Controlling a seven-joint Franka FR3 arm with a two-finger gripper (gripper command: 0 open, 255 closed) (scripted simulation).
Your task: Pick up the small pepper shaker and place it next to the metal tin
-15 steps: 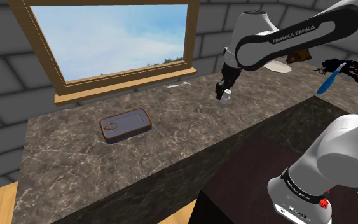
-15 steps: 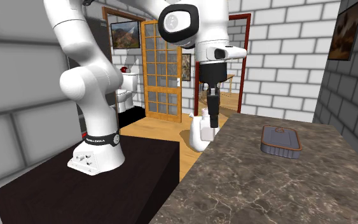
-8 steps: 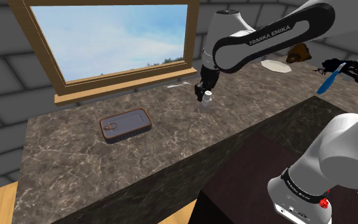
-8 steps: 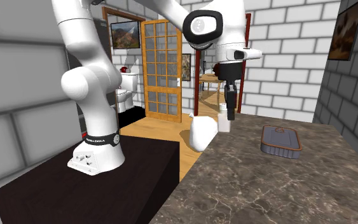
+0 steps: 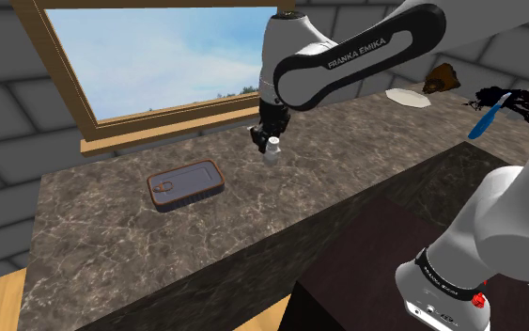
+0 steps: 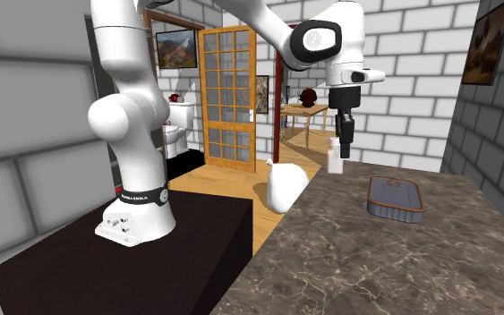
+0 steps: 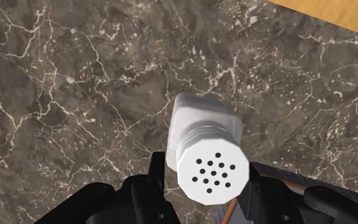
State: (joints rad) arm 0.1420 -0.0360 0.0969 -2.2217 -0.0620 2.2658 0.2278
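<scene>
A small white pepper shaker [image 7: 206, 149] with a dotted top hangs clasped between my black fingers, above the dark marble counter. In the shoulder view my gripper [image 5: 265, 141] holds the shaker [image 5: 272, 151] a little to the right of the grey tin [image 5: 187, 184] with its brown rim, which lies flat on the counter. In the second exterior view the shaker [image 6: 335, 157] hangs under my gripper [image 6: 341, 143], to the left of and beyond the tin [image 6: 395, 196].
A wooden-framed window [image 5: 159, 56] runs behind the counter. A white plate [image 5: 408, 97], a brown object [image 5: 441, 77] and a blue-handled tool [image 5: 486, 120] lie at the shoulder view's far right. My dark stand [image 5: 412, 273] sits at the lower right.
My arm has carried the shaker steadily toward the shoulder view's left, from the counter's right part to close beside the tin. The tin has stayed put.
</scene>
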